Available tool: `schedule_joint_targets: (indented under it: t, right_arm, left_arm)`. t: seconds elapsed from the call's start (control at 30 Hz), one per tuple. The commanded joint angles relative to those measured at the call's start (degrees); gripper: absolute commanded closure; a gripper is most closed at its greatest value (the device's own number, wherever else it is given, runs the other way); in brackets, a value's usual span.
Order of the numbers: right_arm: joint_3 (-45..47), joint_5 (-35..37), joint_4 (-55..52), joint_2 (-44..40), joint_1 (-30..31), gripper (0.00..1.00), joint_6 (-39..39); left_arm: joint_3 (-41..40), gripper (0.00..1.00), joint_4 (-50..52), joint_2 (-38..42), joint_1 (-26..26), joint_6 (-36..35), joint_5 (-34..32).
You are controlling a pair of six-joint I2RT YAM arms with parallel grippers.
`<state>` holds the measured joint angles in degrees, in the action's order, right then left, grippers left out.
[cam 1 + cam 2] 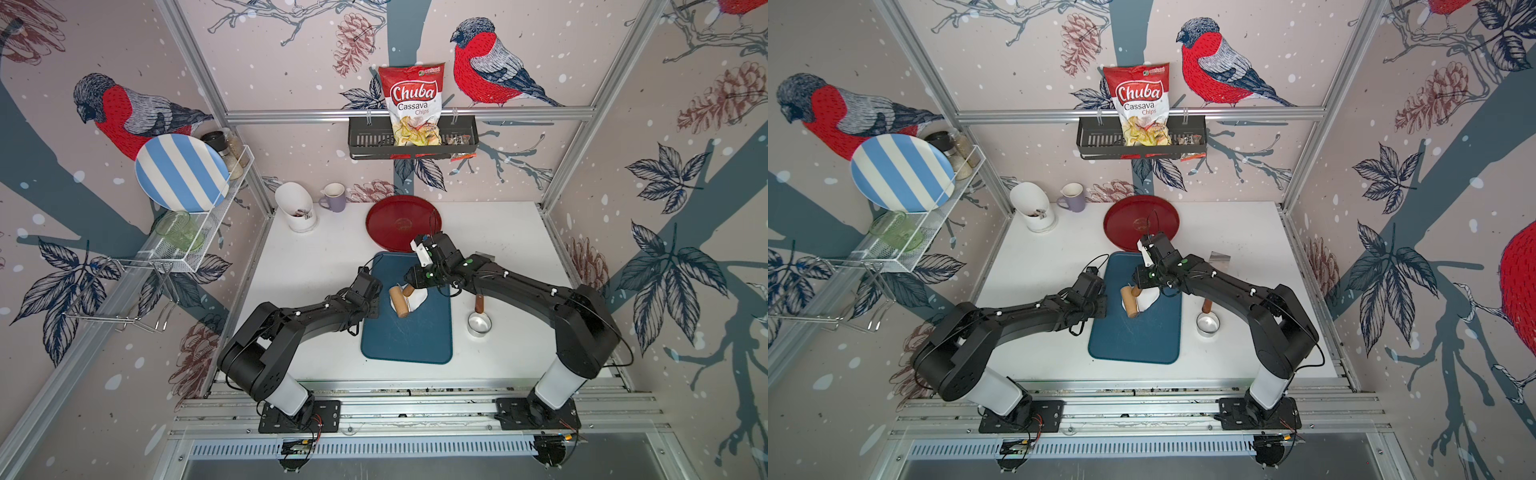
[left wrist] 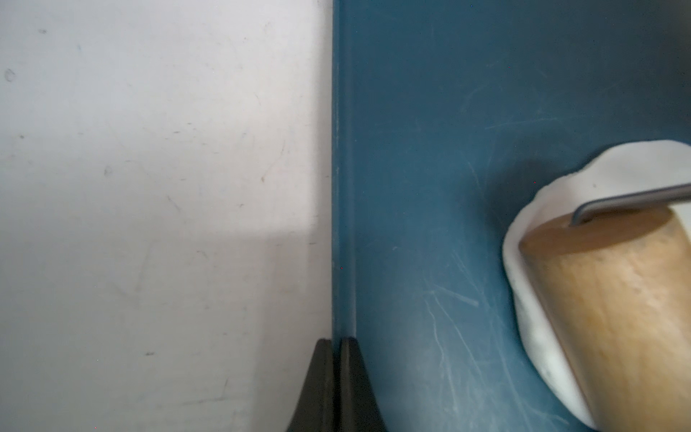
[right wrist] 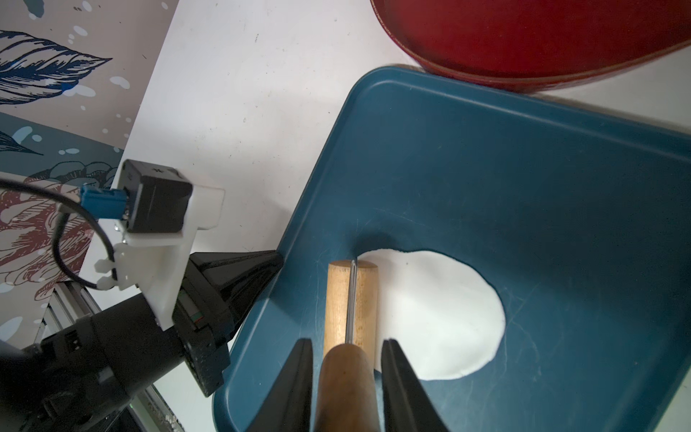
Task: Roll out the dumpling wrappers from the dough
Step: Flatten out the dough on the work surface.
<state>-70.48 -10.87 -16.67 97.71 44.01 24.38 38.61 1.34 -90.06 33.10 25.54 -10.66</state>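
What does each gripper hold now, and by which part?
The right gripper holds the small wooden roller by its brown wooden handle. The left gripper is shut at the edge of the blue board, gripping its rim.

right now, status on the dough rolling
Right gripper shut on roller; left gripper shut at blue board's edge. Dough flat on board, roller resting on its edge. Steel ring off the board, out of the way.

White table [image 1: 316, 266] carries blue board [image 1: 407, 340]; red plate [image 1: 390, 224]; steel ring [image 1: 479, 331]; mug [image 1: 333, 198]; white holder [image 1: 295, 205].
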Motion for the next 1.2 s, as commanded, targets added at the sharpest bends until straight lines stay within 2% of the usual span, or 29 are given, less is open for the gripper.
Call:
schedule_joint_targets:
  t: [0.0,0.17,0.4,0.73,0.93,1.17]
  right_arm:
    - [0.5,-0.1,-4.5,-0.5,-0.4,1.0,0.3]
    - [0.2,-0.4,-5.1,-1.3,-1.3,1.0,-0.1]
    - [-1.6,-1.7,-5.8,1.2,2.6,1.0,-1.4]
    - [-1.7,1.8,-7.3,-0.7,0.6,1.0,-1.7]
    - [-2.5,-0.9,-8.0,0.3,2.9,1.0,-5.5]
    - [-4.2,-0.8,-11.0,2.0,4.3,1.0,-7.5]
  left_arm:
    - [-0.7,1.0,5.0,-0.5,-0.1,0.9,-0.2]
    - [-0.7,1.0,4.9,-0.7,-0.1,0.8,-0.2]
    - [-0.5,1.0,4.9,-0.9,0.0,0.8,-0.3]
    - [-0.7,1.0,5.0,-0.5,-0.1,1.0,-0.3]
    - [-0.6,1.0,5.1,-0.6,-0.1,1.1,-0.4]
    - [-0.6,1.0,5.2,-0.7,-0.1,1.1,-0.5]
